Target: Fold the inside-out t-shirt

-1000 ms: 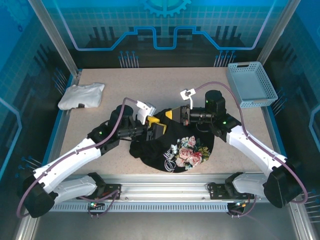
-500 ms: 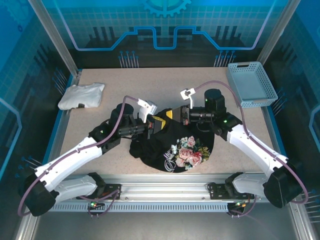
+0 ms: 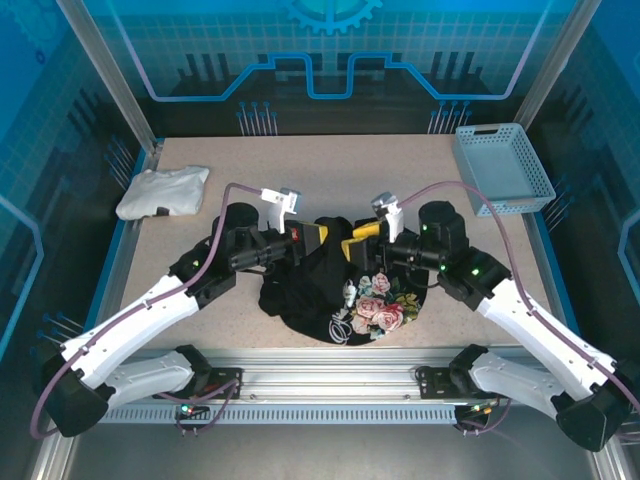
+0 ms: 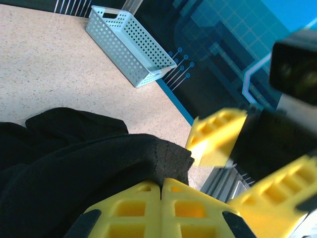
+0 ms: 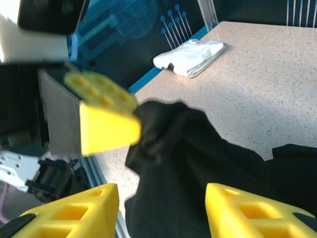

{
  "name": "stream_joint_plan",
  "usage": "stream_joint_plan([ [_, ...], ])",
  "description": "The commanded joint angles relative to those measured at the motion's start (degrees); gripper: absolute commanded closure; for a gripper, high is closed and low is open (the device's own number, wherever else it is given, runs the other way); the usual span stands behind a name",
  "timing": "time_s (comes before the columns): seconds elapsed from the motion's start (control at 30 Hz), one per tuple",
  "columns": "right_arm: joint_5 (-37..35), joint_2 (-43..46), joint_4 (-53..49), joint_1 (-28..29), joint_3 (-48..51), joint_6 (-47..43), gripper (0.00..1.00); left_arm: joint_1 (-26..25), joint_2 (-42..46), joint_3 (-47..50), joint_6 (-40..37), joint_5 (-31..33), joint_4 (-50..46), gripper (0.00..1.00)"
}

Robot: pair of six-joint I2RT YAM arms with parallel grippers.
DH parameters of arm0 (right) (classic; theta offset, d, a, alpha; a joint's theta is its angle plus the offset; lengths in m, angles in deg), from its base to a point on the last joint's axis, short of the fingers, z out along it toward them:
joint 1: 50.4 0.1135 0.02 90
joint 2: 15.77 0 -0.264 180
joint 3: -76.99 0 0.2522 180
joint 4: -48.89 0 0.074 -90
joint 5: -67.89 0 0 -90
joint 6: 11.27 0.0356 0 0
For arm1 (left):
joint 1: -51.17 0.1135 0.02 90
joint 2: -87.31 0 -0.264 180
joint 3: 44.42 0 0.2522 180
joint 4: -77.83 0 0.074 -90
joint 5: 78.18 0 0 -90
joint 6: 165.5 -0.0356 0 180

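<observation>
The inside-out t-shirt (image 3: 318, 292) lies bunched mid-table, black, with its floral print (image 3: 376, 306) facing up on the near right. My left gripper (image 3: 321, 238) is shut on a seamed fold of the black cloth (image 4: 74, 168) and holds it up; the yellow jaws meet at the fabric in the left wrist view (image 4: 161, 184). My right gripper (image 3: 356, 246) faces it from the right, open. In the right wrist view its fingers (image 5: 161, 198) stand apart, with the black cloth (image 5: 198, 163) hanging beyond them and nothing gripped.
A folded white garment (image 3: 163, 191) lies at the far left of the table. A pale blue perforated basket (image 3: 500, 167) stands at the far right corner. Bare speckled tabletop (image 3: 330, 165) stretches behind the shirt.
My left gripper closed on the shirt's fold and lifted it slightly back. My right gripper opened, let go of the cloth and drew back to the right.
</observation>
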Motion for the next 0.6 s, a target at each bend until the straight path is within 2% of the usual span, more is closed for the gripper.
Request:
stream_joint_plan([
  [0.0, -2.6, -1.8, 4.9, 2.9, 3.7, -1.3, 0.44, -0.3, 1.3, -2.0, 3.1, 1.3, 0.3, 1.00],
  [0.1, -1.7, -5.3, 7.9, 4.8, 3.5, -0.6, 0.42, -0.2, 1.2, -2.9, 3.7, 0.9, -0.7, 1.00],
  [0.17, -1.4, -7.8, 7.4, 5.4, 2.2, -1.2, 0.47, -0.3, 1.3, -3.5, 3.3, 1.3, -2.3, 1.00],
  [0.27, -7.6, -9.7, 1.5, 5.4, -1.2, -2.9, 0.80, -0.2, 1.7, -4.4, 2.1, 1.8, -4.8, 1.00],
  [0.37, -19.2, -9.4, -6.5, 5.3, -4.5, -6.3, 0.99, -0.3, 2.3, -5.5, 0.8, 1.3, -7.8, 1.00],
  [0.57, -33.4, -9.8, -13.3, 5.1, -10.0, -13.8, 1.00, -0.3, 3.0, -6.2, 1.3, -1.0, -9.8, 1.00],
])
